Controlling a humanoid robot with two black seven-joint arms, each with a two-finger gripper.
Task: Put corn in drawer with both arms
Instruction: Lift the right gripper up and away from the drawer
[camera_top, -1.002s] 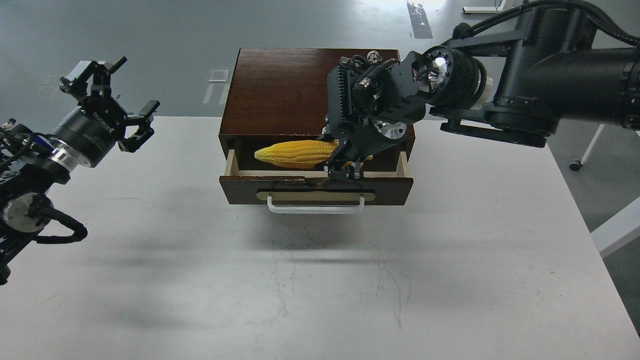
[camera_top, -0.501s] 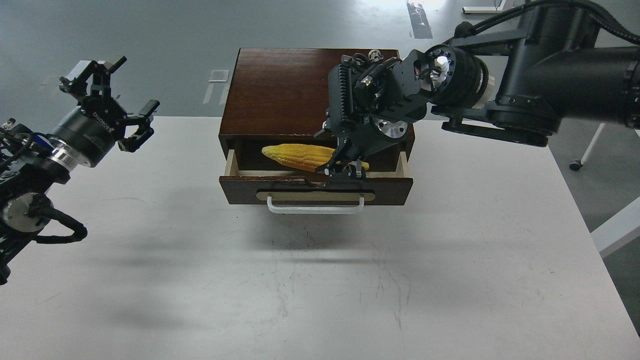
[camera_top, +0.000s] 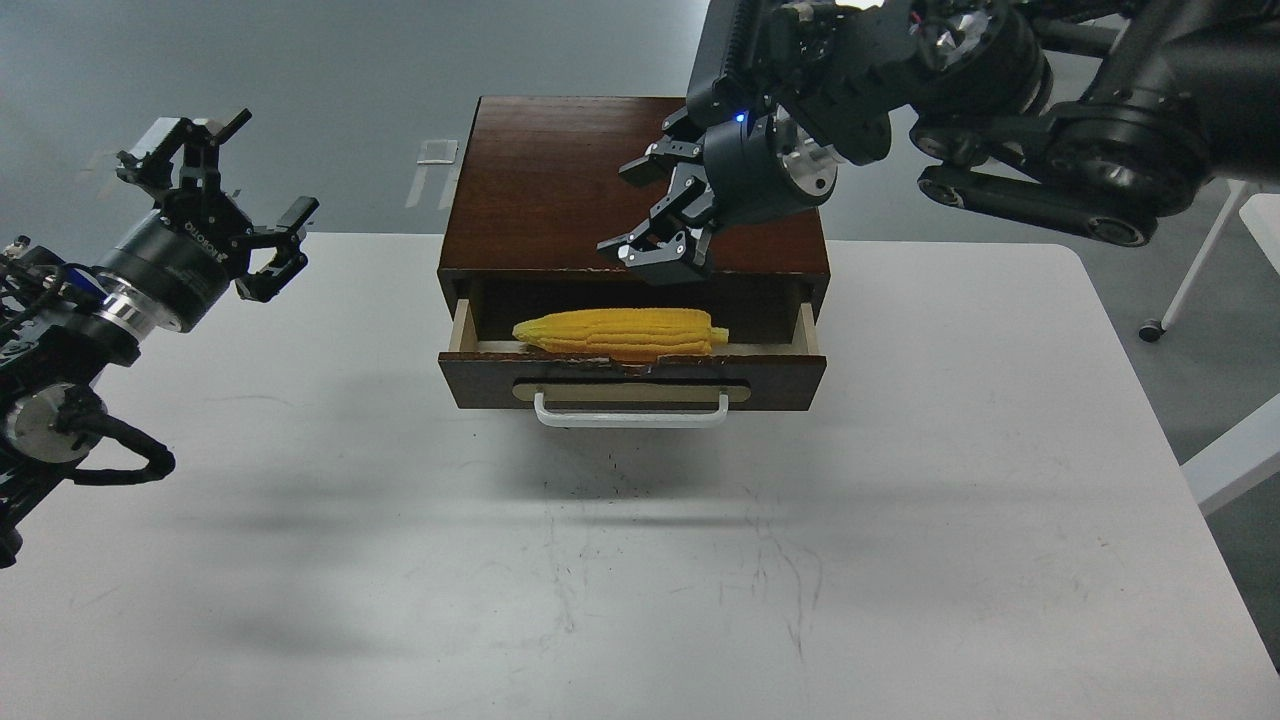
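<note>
Up goes the right gripper (camera_top: 655, 235) – fingers spread, holding nothing. Bumpy yellow corn (camera_top: 620, 333) lies in the open wooden drawer (camera_top: 632, 380). Left gripper (camera_top: 225, 195) hangs open, empty – well apart.

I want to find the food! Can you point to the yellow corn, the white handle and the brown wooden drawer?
bright yellow ear of corn (camera_top: 620, 333), head view, middle of its kernels
white bar handle (camera_top: 632, 416), head view, middle of the bar
dark brown wooden drawer (camera_top: 780, 378), head view, front panel, right part
</note>
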